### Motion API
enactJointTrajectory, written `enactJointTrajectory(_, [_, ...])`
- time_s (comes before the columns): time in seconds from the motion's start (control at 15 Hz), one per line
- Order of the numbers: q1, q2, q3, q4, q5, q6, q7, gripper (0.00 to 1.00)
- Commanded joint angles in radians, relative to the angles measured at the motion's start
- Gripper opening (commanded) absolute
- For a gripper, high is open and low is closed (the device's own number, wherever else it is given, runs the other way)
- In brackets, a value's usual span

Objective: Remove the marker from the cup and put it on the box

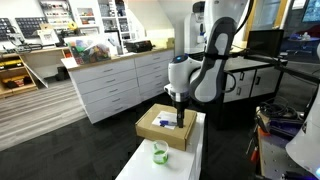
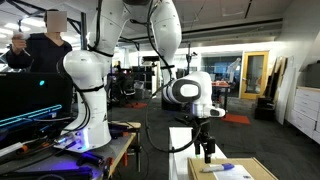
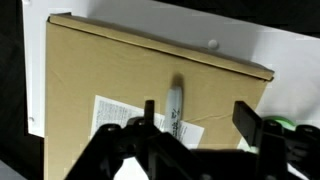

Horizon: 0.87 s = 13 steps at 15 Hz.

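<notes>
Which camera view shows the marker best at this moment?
The wrist view: the marker lies on the box by its white label, under the open gripper. In both exterior views it is smaller but still visible on the box top.

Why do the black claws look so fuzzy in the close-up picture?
In the wrist view the gripper is too near the lens, so it's out of focus, while the marker and box behind look clearer. In both exterior views everything is small and grainy.

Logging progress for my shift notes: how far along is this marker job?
Done: the marker lies flat on the box, out of the cup. In hand: nothing; the gripper hangs open above it. Left: at most, pulling the arm away.
</notes>
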Motion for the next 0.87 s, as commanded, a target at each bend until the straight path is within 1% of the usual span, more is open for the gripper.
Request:
enactJointTrajectory(0.0, [-0.112, -0.083, 0.138, -0.002, 0.121, -0.151, -0.126, 1.00])
enactJointTrajectory(0.13, [-0.153, -0.078, 0.196, 0.033, 0.197, -0.220, -0.178, 1.00])
enactJointTrajectory(0.2, [-0.108, -0.047, 0.149, 0.023, 0.139, -0.152, -0.115, 1.00])
enactJointTrajectory(0.33, [-0.132, -0.052, 0.179, 0.037, 0.170, -0.181, -0.145, 1.00])
enactJointTrajectory(0.8, [-0.137, -0.052, 0.183, 0.038, 0.172, -0.185, -0.147, 1.00])
